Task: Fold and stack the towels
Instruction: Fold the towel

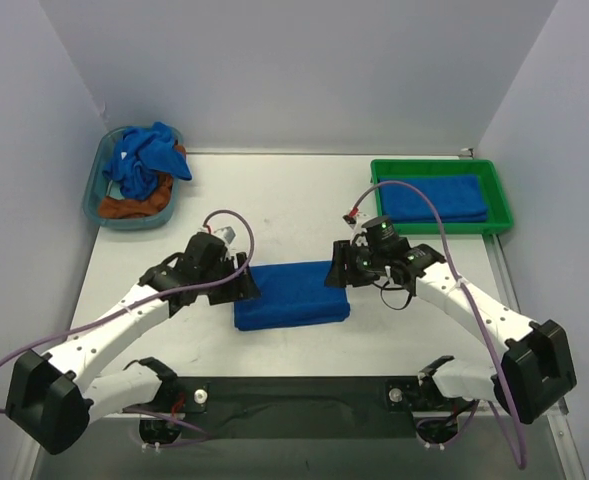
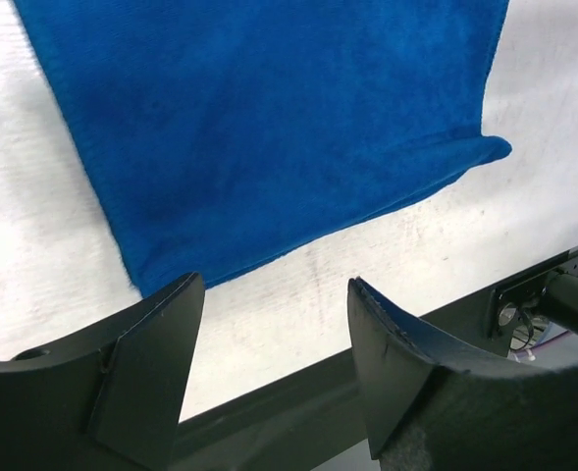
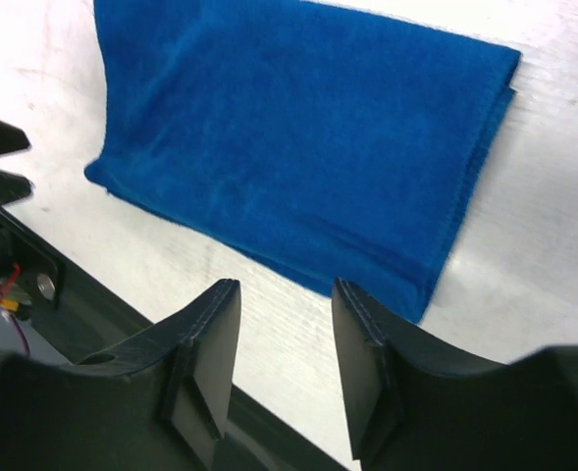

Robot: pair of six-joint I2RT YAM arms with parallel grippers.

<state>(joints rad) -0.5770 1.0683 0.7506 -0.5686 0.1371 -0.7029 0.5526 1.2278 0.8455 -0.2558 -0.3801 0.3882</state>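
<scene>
Desk [image 1: 294, 200]: white; folded blue towel [image 1: 292, 293] near front edge.
Left gripper [image 1: 244, 289]: fingers wide, empty, beside towel.
Right gripper [image 1: 334, 275]: fingers parted, empty.

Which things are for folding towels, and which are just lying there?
For the job:
folded towel on the table
second folded towel in the green tray
crumpled blue towels in the basket
orange-brown cloth in the basket

Just lying about:
nothing

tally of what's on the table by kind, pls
Containers: 2, green tray and teal bin
Folded blue towel piles: 2, centre pile and tray pile
Crumpled blue heap: 1, towels inside uncountable
Orange-brown cloth: 1
Total: 6
</scene>
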